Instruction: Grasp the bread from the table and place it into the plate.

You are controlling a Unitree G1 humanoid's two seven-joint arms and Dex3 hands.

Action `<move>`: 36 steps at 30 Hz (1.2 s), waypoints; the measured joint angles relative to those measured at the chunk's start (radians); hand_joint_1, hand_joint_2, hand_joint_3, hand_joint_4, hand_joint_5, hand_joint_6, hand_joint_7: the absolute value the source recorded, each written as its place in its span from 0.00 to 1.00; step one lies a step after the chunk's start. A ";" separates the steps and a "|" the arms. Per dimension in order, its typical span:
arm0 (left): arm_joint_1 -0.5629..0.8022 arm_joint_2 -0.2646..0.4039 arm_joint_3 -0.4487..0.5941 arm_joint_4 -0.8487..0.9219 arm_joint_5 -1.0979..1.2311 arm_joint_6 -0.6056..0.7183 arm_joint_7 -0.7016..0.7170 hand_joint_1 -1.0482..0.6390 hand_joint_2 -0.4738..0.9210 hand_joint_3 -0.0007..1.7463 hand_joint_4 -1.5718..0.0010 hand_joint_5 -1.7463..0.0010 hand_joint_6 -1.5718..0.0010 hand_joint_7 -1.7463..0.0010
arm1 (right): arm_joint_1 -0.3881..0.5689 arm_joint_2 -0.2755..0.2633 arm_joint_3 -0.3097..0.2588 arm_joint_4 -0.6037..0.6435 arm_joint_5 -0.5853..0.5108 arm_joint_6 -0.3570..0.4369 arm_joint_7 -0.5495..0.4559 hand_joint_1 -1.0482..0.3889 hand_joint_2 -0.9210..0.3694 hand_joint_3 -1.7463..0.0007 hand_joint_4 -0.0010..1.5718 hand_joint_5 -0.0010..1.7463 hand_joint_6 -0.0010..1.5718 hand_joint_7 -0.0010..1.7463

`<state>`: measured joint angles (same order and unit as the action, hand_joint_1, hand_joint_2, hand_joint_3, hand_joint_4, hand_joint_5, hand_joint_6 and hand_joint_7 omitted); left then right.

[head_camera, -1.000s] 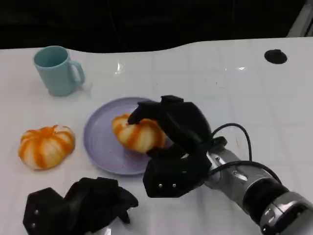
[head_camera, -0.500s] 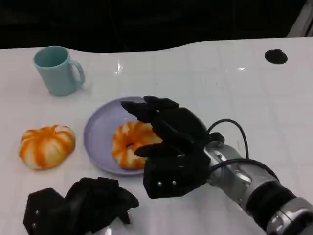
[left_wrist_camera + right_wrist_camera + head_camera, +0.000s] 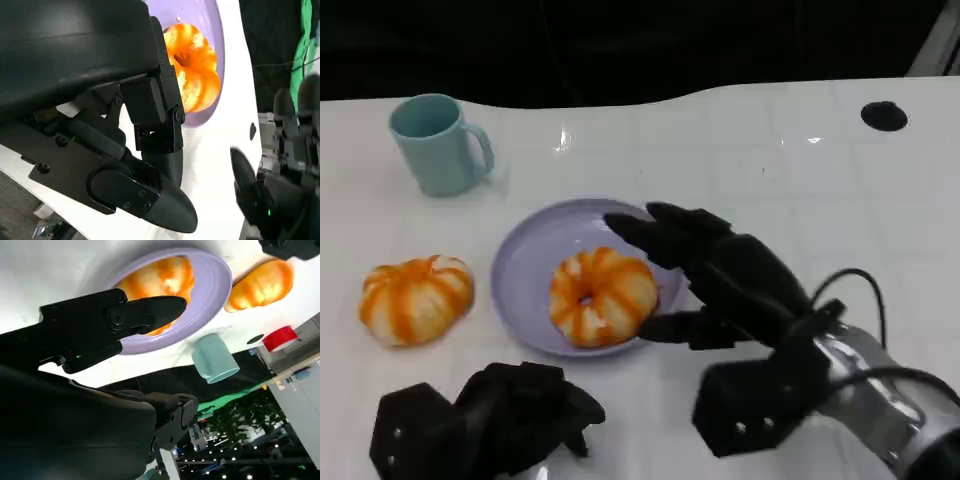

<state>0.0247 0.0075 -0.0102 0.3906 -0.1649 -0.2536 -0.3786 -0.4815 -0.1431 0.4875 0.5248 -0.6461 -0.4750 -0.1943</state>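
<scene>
Head view first: a white table (image 3: 740, 140) under a dark backdrop, with a small black round mark (image 3: 884, 115) near its far right edge. A light blue mug (image 3: 438, 143) stands at the far left. In the middle sits the lilac plate (image 3: 525, 265), and the orange-striped ring bread (image 3: 601, 294) lies flat inside it. A second striped bread roll (image 3: 415, 298) rests on the table left of the plate, apart from its rim. The right hand (image 3: 720, 275) hovers just right of the plate, fingers (image 3: 655, 230) spread and holding nothing; whether a fingertip brushes the bread I cannot tell. The left hand (image 3: 485, 420) sits low at the near edge, fingers curled in on nothing.

Left wrist view: the left hand's black shell (image 3: 75, 55) looms large, curled fingers (image 3: 160, 145) empty, and beyond them the bread (image 3: 195, 72) lies in the plate (image 3: 217, 30). A blurred black shape at the far side, possibly the right hand (image 3: 270, 195).

Right wrist view: the right hand's fingers (image 3: 145, 312) reach out straight over the plate (image 3: 210, 295), released, with the bread (image 3: 160, 282) in the plate behind them. The other roll (image 3: 262, 285) lies outside the rim, the mug (image 3: 215, 360) beyond, and a lit room with greenery shows past the table's edge.
</scene>
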 measured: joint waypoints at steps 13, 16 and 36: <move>0.001 -0.006 -0.001 0.003 0.003 -0.004 0.000 0.00 0.92 0.00 0.41 0.14 0.08 0.72 | 0.170 -0.118 -0.119 -0.080 0.036 -0.235 -0.096 0.45 0.00 0.94 0.24 0.25 0.33 0.08; 0.001 -0.006 -0.001 0.003 0.003 -0.004 0.000 0.01 0.92 0.00 0.41 0.15 0.08 0.72 | 0.208 -0.135 -0.143 -0.088 0.054 -0.268 -0.099 0.48 0.00 0.95 0.26 0.30 0.36 0.08; 0.002 -0.011 0.001 0.007 0.003 -0.005 0.003 0.00 0.92 0.00 0.43 0.15 0.08 0.73 | 0.371 -0.154 -0.276 -0.118 0.085 -0.378 -0.153 0.58 0.35 0.39 0.55 0.89 0.59 0.53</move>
<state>0.0263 -0.0034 -0.0097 0.3973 -0.1617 -0.2584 -0.3756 -0.1103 -0.2970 0.2112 0.4063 -0.5608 -0.8535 -0.3468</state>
